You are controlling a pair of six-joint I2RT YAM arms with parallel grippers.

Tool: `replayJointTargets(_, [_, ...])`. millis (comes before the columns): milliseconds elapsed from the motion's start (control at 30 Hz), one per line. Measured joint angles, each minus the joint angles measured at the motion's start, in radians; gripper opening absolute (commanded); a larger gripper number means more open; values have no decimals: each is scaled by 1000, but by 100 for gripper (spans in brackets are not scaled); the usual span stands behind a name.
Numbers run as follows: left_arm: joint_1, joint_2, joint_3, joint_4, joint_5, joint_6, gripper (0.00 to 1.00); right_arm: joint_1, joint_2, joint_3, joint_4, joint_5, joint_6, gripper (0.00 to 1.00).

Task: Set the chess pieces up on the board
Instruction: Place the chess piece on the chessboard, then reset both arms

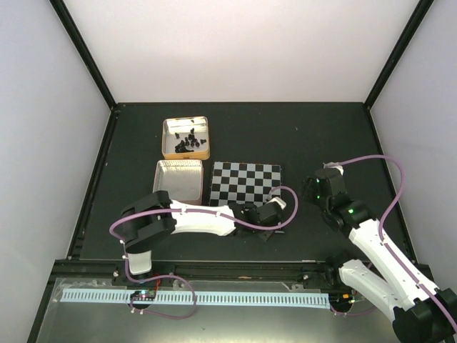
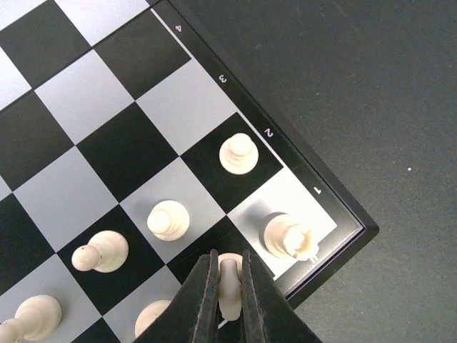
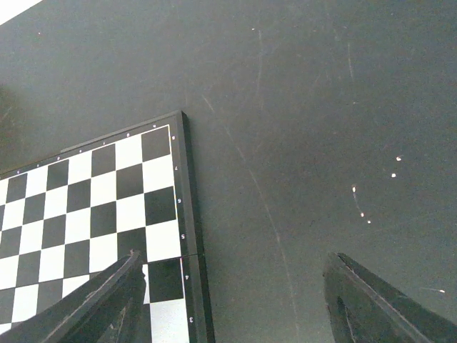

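The left gripper (image 2: 228,259) has its two black fingers (image 2: 203,293) pinched shut on a slim white piece (image 2: 228,286). The piece stands between the tips over a black square in the edge row of the board (image 2: 107,93). Just beyond the right-hand fingertip, a white rook (image 2: 288,236) sits on the light corner square marked 1. Farther ahead of the tips, a white pawn (image 2: 238,153) stands on the black square by the 2. Ahead and left of the fingers, a second pawn (image 2: 168,219) is on a light square and a third pawn (image 2: 100,250) on a black one. More white pieces show partly beside the left-hand finger.

The right gripper (image 3: 234,261) is spread wide with nothing between its fingers, above the dark table (image 3: 321,107). One finger overlaps the board's edge.

In the top view, a tin (image 1: 166,128) holding black pieces (image 1: 189,141) lies beyond the board, well apart from both grippers. A second tin (image 1: 178,179) lies beside the board.
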Motion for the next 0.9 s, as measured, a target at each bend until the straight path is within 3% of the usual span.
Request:
replayJointTargets(567, [0, -3, 3, -4, -11, 2, 36, 0, -16, 0, 0, -2, 0, 70])
replayJointTargets(767, [2, -123, 2, -26, -37, 1, 47, 0, -49, 0, -2, -5, 0, 71])
replayJointTargets(900, [11, -285, -8, -33, -118, -3, 56, 0, -82, 0, -8, -9, -13, 79])
